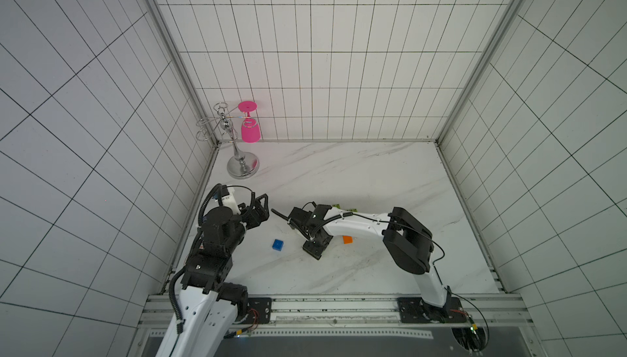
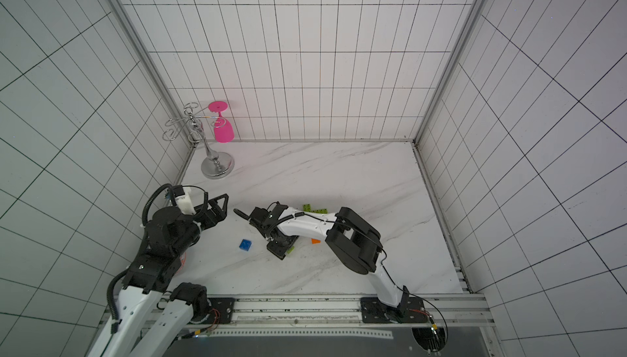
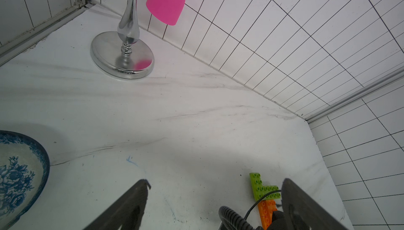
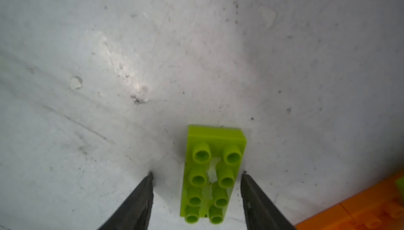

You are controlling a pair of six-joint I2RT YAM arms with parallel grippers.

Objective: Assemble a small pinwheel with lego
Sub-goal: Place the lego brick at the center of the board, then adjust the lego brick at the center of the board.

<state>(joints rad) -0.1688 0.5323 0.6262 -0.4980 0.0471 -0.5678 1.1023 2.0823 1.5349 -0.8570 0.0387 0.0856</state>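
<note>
On the white marbled tabletop (image 1: 339,175), the lego lies in three places. One loose lime-green brick (image 4: 212,174) lies flat between the fingers of the right gripper (image 4: 196,173). It has eight studs in two rows of four. The gripper's jaws stand apart, with a gap to the brick on each side, so nothing is pinched.

One blue brick (image 1: 277,244), small and square, sits alone between the two arms, apart from both.

The unfinished pinwheel (image 3: 261,188) lies under the right arm, with green showing on the arm's far side and orange on its near side in both top views. It has two lime-green bricks joined at a right angle, with orange bricks (image 3: 265,211) attached to them. A cable and a finger hide part of the orange, so their number cannot be told.

The left gripper (image 3: 215,182) hovers near the left wall, spread wide and holding nothing.

In the far left corner stands one chrome rack (image 1: 242,165) with one pink glass (image 1: 250,131) hung upside down. One blue-and-white flowered dish (image 3: 21,169) shows at the edge of the left wrist view.
</note>
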